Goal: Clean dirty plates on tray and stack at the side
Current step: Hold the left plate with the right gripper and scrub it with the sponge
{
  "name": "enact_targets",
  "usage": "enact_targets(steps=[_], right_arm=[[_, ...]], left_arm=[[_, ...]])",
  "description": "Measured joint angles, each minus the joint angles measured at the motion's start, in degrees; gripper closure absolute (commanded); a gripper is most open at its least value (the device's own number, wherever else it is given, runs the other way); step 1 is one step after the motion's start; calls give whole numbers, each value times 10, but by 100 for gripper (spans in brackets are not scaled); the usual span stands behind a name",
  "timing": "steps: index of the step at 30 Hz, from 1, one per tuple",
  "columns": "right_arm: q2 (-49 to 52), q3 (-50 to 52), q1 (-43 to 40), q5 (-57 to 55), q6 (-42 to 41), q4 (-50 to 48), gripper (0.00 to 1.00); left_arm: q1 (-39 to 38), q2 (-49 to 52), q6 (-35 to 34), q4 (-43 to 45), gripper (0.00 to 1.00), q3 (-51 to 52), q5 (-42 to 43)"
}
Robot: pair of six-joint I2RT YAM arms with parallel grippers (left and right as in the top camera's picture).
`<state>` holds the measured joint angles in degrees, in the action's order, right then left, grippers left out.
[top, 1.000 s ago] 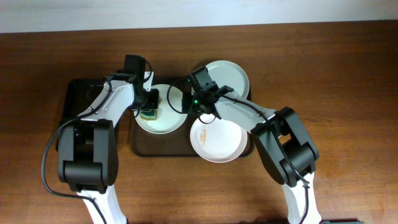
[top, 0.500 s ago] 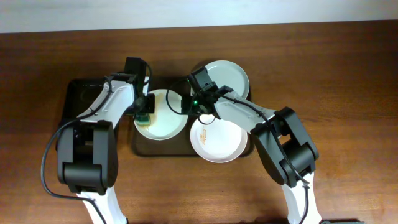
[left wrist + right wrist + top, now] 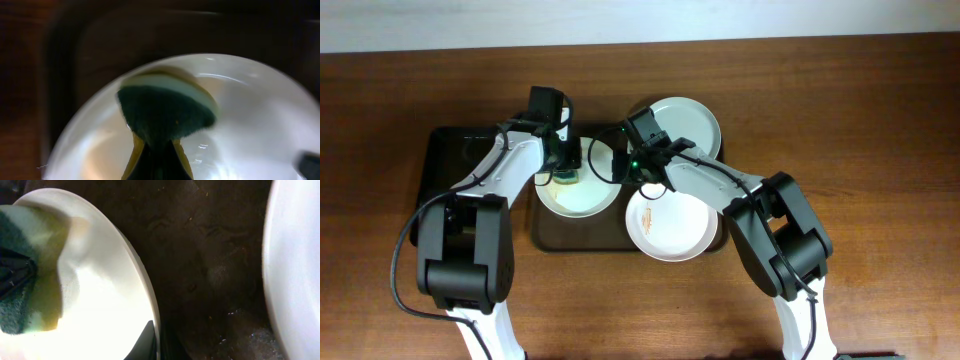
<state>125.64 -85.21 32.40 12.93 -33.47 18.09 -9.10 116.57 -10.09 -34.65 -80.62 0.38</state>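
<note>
A pale plate (image 3: pixel 588 192) sits at the left of the brown tray (image 3: pixel 548 238). My left gripper (image 3: pixel 564 165) is shut on a green and yellow sponge (image 3: pixel 565 178) and presses it on this plate's far left part. In the left wrist view the sponge (image 3: pixel 165 110) lies on the plate (image 3: pixel 250 120), with the gripper (image 3: pixel 157 152) below it. My right gripper (image 3: pixel 620 166) is shut on the plate's right rim, also seen in the right wrist view (image 3: pixel 156 340). A white plate with orange smears (image 3: pixel 670 225) lies at the front right of the tray. A third plate (image 3: pixel 688 122) lies behind.
A smaller black tray (image 3: pixel 445 160) lies left of the brown tray, under my left arm. In the right wrist view the bare tray floor (image 3: pixel 210 270) separates the held plate (image 3: pixel 100 295) from another plate's edge (image 3: pixel 295 280). Bare wooden table (image 3: pixel 880 150) surrounds the trays.
The left gripper swept the sponge toward the plate's front left, then back up toward its far edge. The right gripper kept its hold on the rim.
</note>
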Motion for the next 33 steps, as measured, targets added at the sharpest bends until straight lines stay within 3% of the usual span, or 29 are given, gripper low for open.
enact_targets(steps=[4, 8, 11, 16, 22, 24, 29, 33], right_arm=[[0, 0, 0, 2, 1, 0, 96], [0, 0, 1, 7, 7, 1, 96], [0, 0, 1, 5, 7, 1, 96], [0, 0, -2, -5, 3, 0, 96], [0, 0, -2, -7, -5, -1, 96], [0, 0, -2, -6, -6, -2, 96], [0, 0, 1, 1, -1, 1, 96], [0, 0, 1, 4, 7, 3, 96]], left_arm=[[-1, 0, -7, -84, 99, -1, -65], [-2, 0, -21, -184, 99, -6, -57], [3, -1, -26, -169, 99, -5, -17], [5, -1, -28, -68, 99, 3, 49], [0, 0, -29, 44, 99, 9, 7], [-1, 0, -30, 44, 99, 9, -31], [-3, -1, -31, -86, 99, 4, -94], [5, -3, -8, -143, 99, 2, 4]])
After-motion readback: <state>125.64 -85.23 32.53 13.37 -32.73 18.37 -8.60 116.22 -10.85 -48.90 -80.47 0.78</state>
